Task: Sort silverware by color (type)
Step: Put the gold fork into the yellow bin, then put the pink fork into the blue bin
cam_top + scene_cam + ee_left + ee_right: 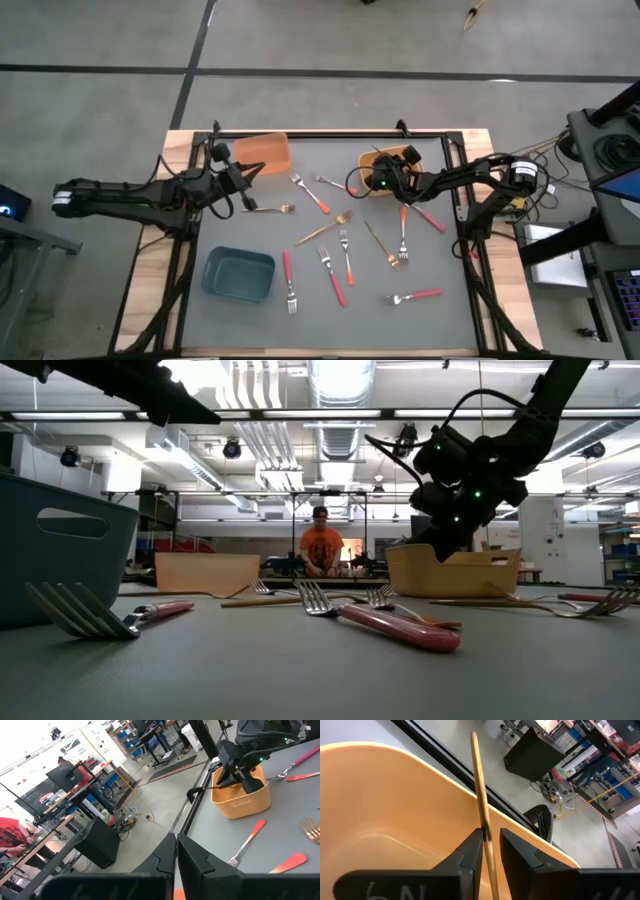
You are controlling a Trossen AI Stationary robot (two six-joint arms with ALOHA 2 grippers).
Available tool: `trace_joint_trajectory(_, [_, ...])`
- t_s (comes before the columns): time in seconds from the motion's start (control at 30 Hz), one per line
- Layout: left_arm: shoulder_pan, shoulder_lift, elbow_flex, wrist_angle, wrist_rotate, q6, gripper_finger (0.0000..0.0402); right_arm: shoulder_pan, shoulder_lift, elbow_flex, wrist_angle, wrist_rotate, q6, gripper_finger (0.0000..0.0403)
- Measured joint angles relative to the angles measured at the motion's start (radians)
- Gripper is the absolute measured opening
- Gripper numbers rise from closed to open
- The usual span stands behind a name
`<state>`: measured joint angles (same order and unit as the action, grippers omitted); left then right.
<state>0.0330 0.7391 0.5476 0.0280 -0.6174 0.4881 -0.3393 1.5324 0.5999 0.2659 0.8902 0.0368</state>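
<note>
Several thin forks lie flat on the grey mat: red-handled ones (433, 218) (395, 628), orange-handled ones (349, 266), and gold ones (325, 231). My right gripper (378, 172) (491, 840) hangs over the yellow-orange bin (408, 156) (395, 810), part open around a gold fork (481, 795). My left gripper (254, 173) (176, 851) hovers beside the orange bin (265, 150), shut and empty. A teal bin (240, 274) stands at the near left. My right gripper has the gold fork's thin handle (484, 822) between its two parted fingertips (470, 847), which lie across it. The fingers come from above, slanting down into the yellow-orange bin. The handle's free end (474, 737) sticks out past the bin's far rim; the fingers hide the other end.
A black frame rail (330, 133) runs along the mat's far edge behind both bins. More forks lie between the arms around the middle of the mat (330, 262). A person in an orange shirt (321, 550) sits far behind the table.
</note>
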Motion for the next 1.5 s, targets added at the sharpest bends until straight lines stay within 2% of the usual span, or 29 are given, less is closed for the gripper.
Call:
trace_joint_trajectory(0.37, [0.0, 0.0, 0.0, -0.001, 0.0, 0.0, 0.0, 0.001, -0.01, 0.005, -0.003, 0.0, 0.006, 0.0059])
trace_joint_trajectory(0.6, [0.0, 0.0, 0.0, -0.004, 0.0, 0.0, 0.0, 0.001, -0.021, 0.061, -0.06, 0.0, 0.023, 0.0059])
trace_joint_trajectory(0.8, [0.0, 0.0, 0.0, -0.006, 0.0, 0.0, 0.0, 0.001, -0.025, 0.185, -0.225, -0.035, 0.091, 0.0059])
trace_joint_trajectory(1.17, [0.0, 0.0, 0.0, -0.006, 0.0, 0.0, 0.0, 0.022, -0.025, 0.461, -0.64, -0.138, 0.2, 0.0059])
trace_joint_trajectory(1.37, [0.0, 0.0, 0.0, -0.004, 0.0, -0.008, 0.0, 0.096, -0.026, 0.515, -0.711, -0.136, 0.188, 0.0058])
trace_joint_trajectory(1.5, [0.0, 0.0, 0.0, 0.007, 0.0, -0.016, 0.0, 0.157, -0.029, 0.512, -0.726, -0.088, 0.188, 0.0058])
